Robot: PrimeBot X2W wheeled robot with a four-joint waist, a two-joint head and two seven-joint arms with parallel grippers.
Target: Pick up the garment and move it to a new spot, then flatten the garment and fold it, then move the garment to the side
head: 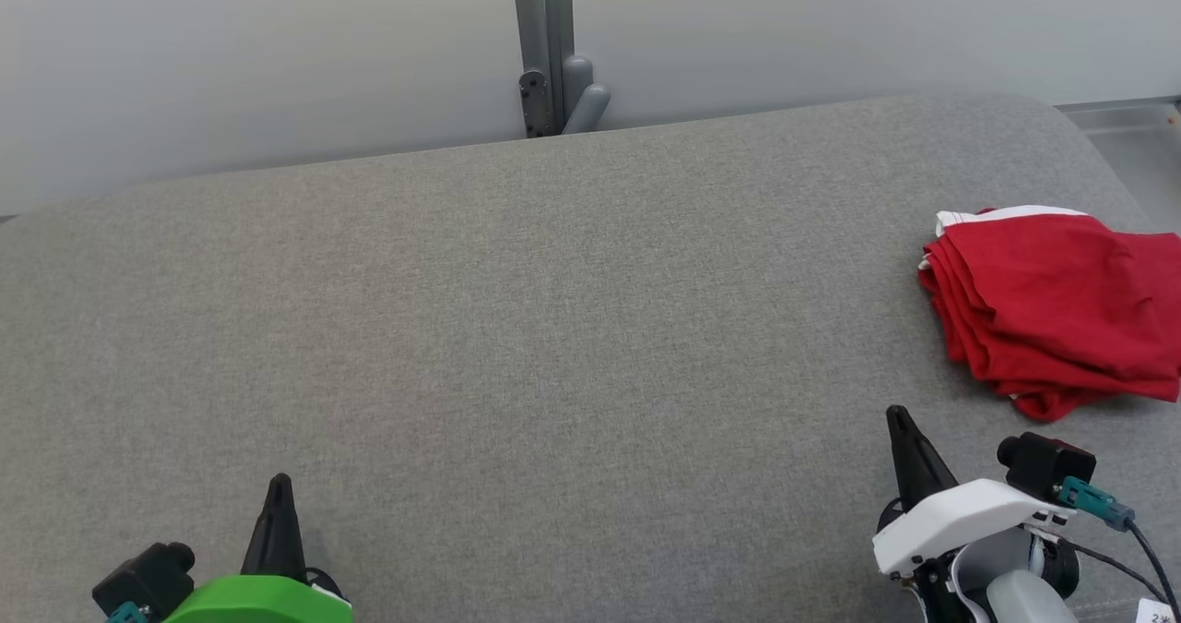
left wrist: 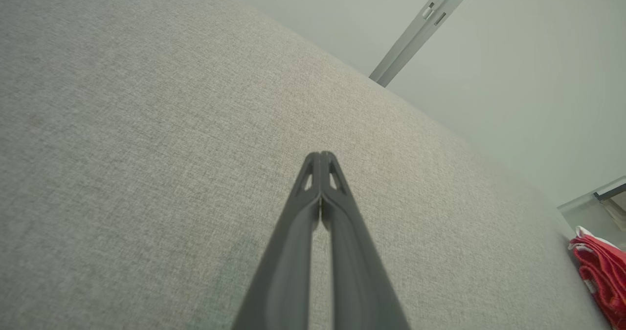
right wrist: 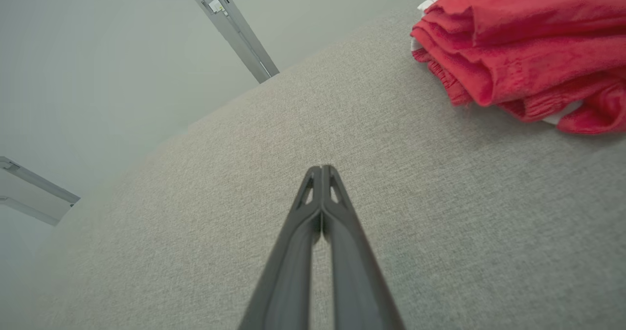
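The garment lies folded at the frame's right edge. The left gripper and right gripper are pressed together, empty. Setting aside is judged complete; only retreat remains.

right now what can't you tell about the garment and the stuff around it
- Red garment: its right part is cut off by the head view's right edge, and its folds hide what kind it is.
- White trim: mostly tucked under the red layers in the head view.
- Grey post: its foot is hidden behind the grey cushion in the head view.
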